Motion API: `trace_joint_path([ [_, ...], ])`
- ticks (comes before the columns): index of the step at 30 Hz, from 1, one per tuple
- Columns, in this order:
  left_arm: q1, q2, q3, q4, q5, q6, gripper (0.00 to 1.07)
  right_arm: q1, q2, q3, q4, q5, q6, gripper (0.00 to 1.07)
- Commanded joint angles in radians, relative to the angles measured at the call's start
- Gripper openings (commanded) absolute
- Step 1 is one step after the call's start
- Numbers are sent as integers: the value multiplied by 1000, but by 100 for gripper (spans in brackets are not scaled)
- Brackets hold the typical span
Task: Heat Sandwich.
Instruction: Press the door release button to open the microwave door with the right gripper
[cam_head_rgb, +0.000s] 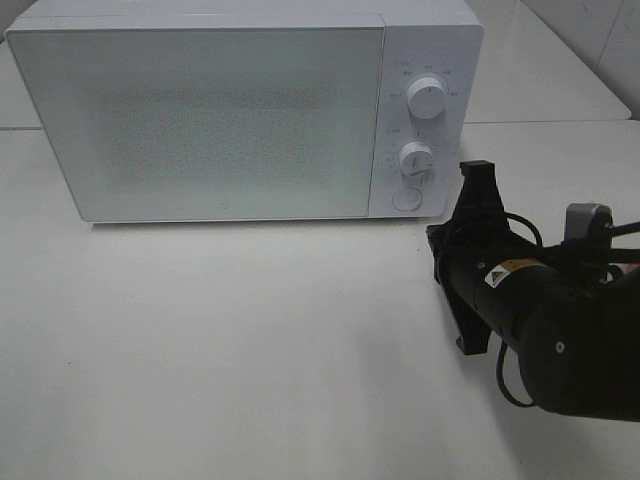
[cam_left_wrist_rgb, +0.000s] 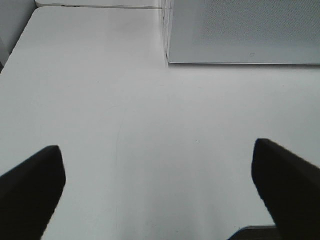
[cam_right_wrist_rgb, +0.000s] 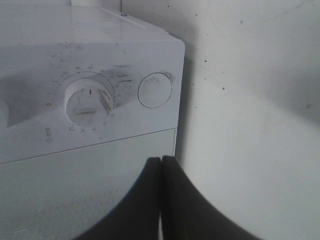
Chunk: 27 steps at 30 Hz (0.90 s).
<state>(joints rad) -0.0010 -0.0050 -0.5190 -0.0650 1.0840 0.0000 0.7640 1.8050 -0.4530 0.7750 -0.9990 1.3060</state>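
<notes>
microwave (cam_head_rgb: 200, 120) 1, door shut | dials (cam_head_rgb: 427, 100) 2, button (cam_head_rgb: 405, 198) 1 | open desk (cam_head_rgb: 250, 350) before it | left end effector (cam_left_wrist_rgb: 156, 145) released | right end effector (cam_right_wrist_rgb: 161, 159) clenched, empty, near microwave's right front corner

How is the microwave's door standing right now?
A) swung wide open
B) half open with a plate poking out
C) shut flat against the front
C: the microwave door lies flush with the control panel, with no gap along its edge.

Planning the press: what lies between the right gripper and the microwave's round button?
Exterior high view shows just bare panel and table between right gripper and round button.
</notes>
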Motion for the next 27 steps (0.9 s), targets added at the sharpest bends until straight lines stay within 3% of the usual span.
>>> trace_joint_path([
  [1, -1, -17, 2, -3, -14, 0, 96, -30, 22, -36, -44, 3, -4, 0],
  [27, -1, -17, 2, -3, -14, 0, 96, -240, 220, -306, -230, 147, 51, 0],
])
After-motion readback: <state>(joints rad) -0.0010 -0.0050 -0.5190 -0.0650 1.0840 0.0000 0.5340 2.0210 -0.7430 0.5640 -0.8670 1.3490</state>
